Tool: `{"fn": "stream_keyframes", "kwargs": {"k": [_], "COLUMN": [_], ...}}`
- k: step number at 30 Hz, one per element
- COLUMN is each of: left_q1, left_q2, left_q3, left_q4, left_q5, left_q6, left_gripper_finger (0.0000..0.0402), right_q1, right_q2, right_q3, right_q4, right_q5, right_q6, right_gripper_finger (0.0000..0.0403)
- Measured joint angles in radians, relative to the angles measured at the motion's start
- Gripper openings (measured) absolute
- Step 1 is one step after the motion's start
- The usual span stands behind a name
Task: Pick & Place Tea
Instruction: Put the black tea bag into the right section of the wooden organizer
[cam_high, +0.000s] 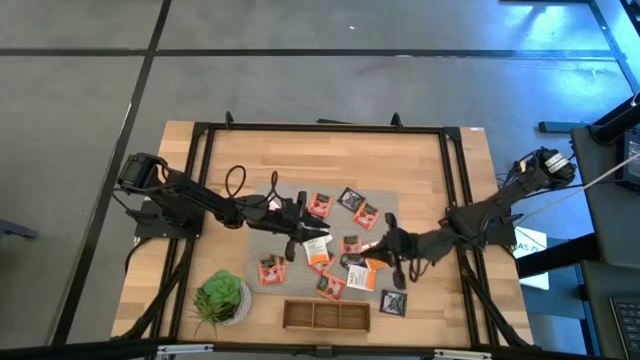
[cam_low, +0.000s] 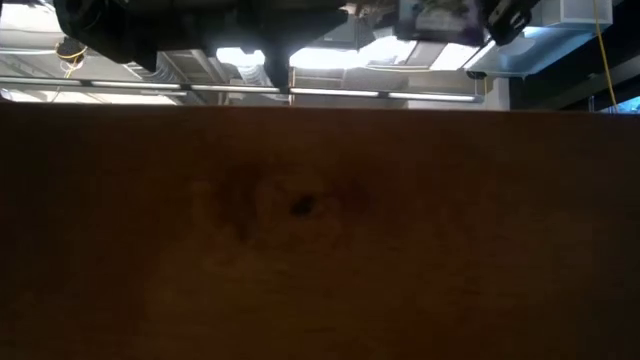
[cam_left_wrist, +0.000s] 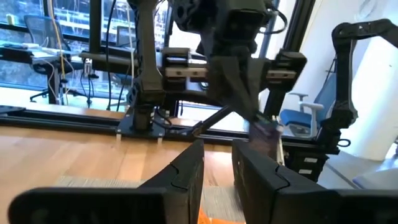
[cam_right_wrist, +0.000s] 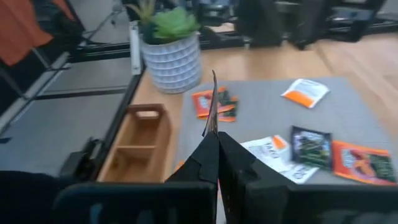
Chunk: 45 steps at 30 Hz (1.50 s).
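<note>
The right gripper (cam_right_wrist: 213, 146), fingers pressed together, pinches a thin flat tea sachet (cam_right_wrist: 211, 102) edge-up above the grey mat (cam_right_wrist: 348, 99), probably for carrying toward the compartmented wooden tray (cam_right_wrist: 134, 146). The left gripper (cam_left_wrist: 217, 168) hovers well above the mat, fingers slightly parted and empty, over the scattered sachets.

Tea sachets (cam_high: 352, 200) crowd the grey mat (cam_high: 262, 243), while bare table (cam_high: 420, 165) lies open beyond the mat.

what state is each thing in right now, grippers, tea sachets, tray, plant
left gripper: open, over the grey mat
right gripper: shut on one sachet, held edge-up
other sachets: loose, flat on the grey mat, but a black one mostly off it
wooden tray: no sachets in it
potted plant: upright
</note>
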Motion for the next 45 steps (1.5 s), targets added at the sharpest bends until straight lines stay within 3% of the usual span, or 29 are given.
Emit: {"fn": "stream_keyframes", "kwargs": {"k": [12,20,26,34,38,45], "left_q1": [0.007,0.001,0.001,-0.001,-0.001,-0.005], "left_q2": [-0.003,-0.003,-0.003,-0.003,-0.003,-0.003], "left_q3": [0.000,0.000,0.000,0.000,0.000,0.000], "left_q4": [-0.014,-0.042,-0.038,-0.043,-0.043,-0.043], "left_q5": [-0.010,0.024,0.026,0.026,0.025,0.025], "left_q6": [0.023,0.008,0.008,0.006,0.005,0.006], "left_gripper_finger": [0.0082,0.0079,0.0083,0.0083,0.0083,0.0084], "right_q1": [0.145,0.181,0.210,0.252,0.269,0.273], "right_q2": [0.064,0.183,0.289,0.394,0.426,0.434], "right_q3": [0.000,0.000,0.000,0.000,0.000,0.000], "right_q4": [0.020,0.076,0.233,0.259,0.270,0.259], "right_q5": [0.077,0.091,0.093,0.131,0.205,0.205], "right_q6": [0.101,0.209,0.205,0.259,0.263,0.262], "right_gripper_finger": [0.0003,0.0003,0.0003,0.0003,0.0003,0.0010]}}
